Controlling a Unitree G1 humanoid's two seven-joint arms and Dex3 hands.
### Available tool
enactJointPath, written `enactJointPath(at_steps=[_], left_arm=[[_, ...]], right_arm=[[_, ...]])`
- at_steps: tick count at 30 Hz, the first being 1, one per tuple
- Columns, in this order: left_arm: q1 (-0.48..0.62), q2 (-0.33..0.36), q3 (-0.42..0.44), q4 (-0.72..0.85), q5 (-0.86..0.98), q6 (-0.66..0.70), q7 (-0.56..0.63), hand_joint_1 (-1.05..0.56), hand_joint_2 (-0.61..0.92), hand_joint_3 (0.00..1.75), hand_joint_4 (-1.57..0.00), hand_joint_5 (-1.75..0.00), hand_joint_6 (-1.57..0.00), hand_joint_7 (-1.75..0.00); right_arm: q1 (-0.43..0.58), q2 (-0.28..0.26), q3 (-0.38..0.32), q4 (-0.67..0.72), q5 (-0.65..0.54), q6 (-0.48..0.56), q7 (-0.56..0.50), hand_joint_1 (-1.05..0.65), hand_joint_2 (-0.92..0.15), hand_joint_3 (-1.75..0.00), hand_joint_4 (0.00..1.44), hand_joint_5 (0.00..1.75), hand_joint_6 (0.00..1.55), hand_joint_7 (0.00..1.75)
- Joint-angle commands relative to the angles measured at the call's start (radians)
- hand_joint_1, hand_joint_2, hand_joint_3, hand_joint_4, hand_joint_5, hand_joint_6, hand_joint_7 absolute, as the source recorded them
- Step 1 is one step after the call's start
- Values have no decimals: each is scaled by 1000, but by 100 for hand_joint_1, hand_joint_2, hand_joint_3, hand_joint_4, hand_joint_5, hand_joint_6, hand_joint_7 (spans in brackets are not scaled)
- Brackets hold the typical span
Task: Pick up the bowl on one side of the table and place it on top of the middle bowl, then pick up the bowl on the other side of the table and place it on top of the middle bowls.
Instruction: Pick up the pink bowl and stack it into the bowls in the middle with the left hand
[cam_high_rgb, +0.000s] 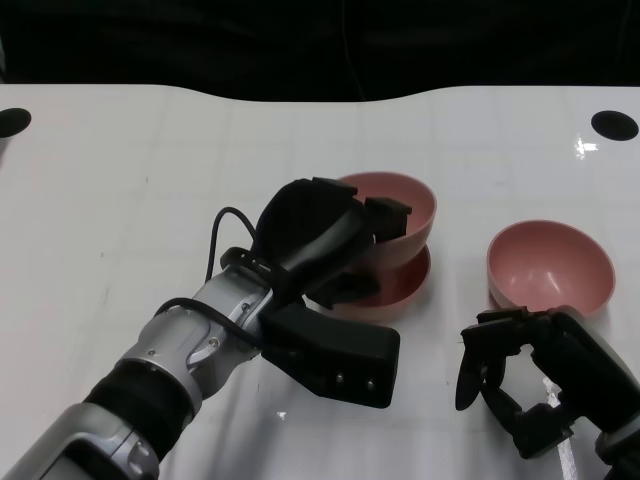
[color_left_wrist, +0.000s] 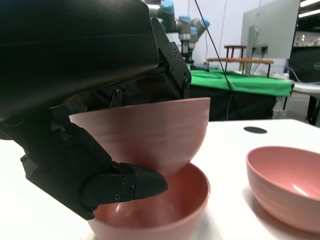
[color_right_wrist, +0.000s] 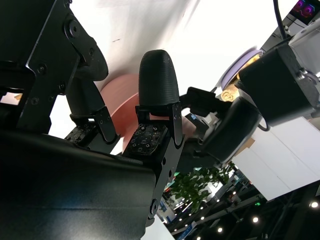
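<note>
My left hand (cam_high_rgb: 325, 240) grips a pink bowl (cam_high_rgb: 395, 210) by its near rim, fingers over the edge and thumb beneath. That bowl (color_left_wrist: 150, 132) is held tilted just above the middle pink bowl (cam_high_rgb: 400, 285), whose rim (color_left_wrist: 197, 192) shows below it in the left wrist view. A third pink bowl (cam_high_rgb: 550, 262) stands alone on the table to the right, also seen as the bowl (color_left_wrist: 285, 177) in the left wrist view. My right hand (cam_high_rgb: 525, 375) hovers just in front of it with fingers nearly closed, holding nothing. The right wrist view shows its fingers (color_right_wrist: 155, 95) before a pink bowl (color_right_wrist: 125, 107).
The white table (cam_high_rgb: 140, 200) has a dark far edge and two black round marks, one mark (cam_high_rgb: 614, 125) at the far right and another mark (cam_high_rgb: 14, 121) at the far left. A cable (cam_high_rgb: 222, 230) loops off my left wrist.
</note>
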Motion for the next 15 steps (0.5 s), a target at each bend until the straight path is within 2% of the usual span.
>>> enactJointPath(at_steps=[1,2,3,4,5,7,8,10,13,14,15], left_arm=[[-14,2,0,29,-17,-13,5,-34,78,49,-81,-146,-75,-111],[-15,3,-3,26,-15,2,-25,-34,81,42,-80,-135,-71,-104],[-16,5,-7,19,-12,18,-54,-35,86,37,-71,-131,-62,-90],[-17,9,-11,10,-8,32,-82,-36,90,33,-60,-114,-55,-69],[-19,14,-17,-2,-3,46,-117,-37,91,32,-57,-100,-53,-55],[-19,23,-26,-29,6,74,-176,-46,92,40,-43,-61,-43,-23],[-18,28,-28,-44,8,90,-205,-49,92,41,-39,-53,-40,-16],[-11,34,-31,-83,7,135,-278,-61,92,48,-22,-40,-31,-6],[3,40,-25,-137,-13,182,-364,-74,92,58,-4,-38,-23,-1],[8,45,-22,-156,-22,193,-396,-75,92,59,-2,-37,-22,-1],[12,48,-20,-170,-28,201,-418,-79,92,62,-1,-30,-18,-1]], right_arm=[[-9,-5,3,-1,10,-8,7,29,-5,-161,99,160,102,115],[-10,-5,3,-1,11,-6,8,29,-5,-161,99,160,102,115],[-10,-5,3,-1,11,-5,9,28,-5,-161,99,160,102,115],[-10,-6,3,0,10,-5,9,28,-5,-161,100,160,102,116],[-10,-6,2,0,10,-6,10,28,-5,-161,100,161,102,116],[-11,-7,2,1,11,-7,10,29,-4,-162,100,162,102,116],[-9,-7,2,-3,14,-3,14,29,-4,-162,100,162,102,116],[-7,-6,3,-7,20,2,19,28,-5,-162,100,163,101,116],[-6,-7,2,-8,20,4,24,28,-5,-162,100,163,101,116],[-7,-6,1,-4,21,3,25,28,-5,-161,100,163,100,116],[-8,-4,0,0,23,1,25,28,-5,-162,99,163,100,116]])
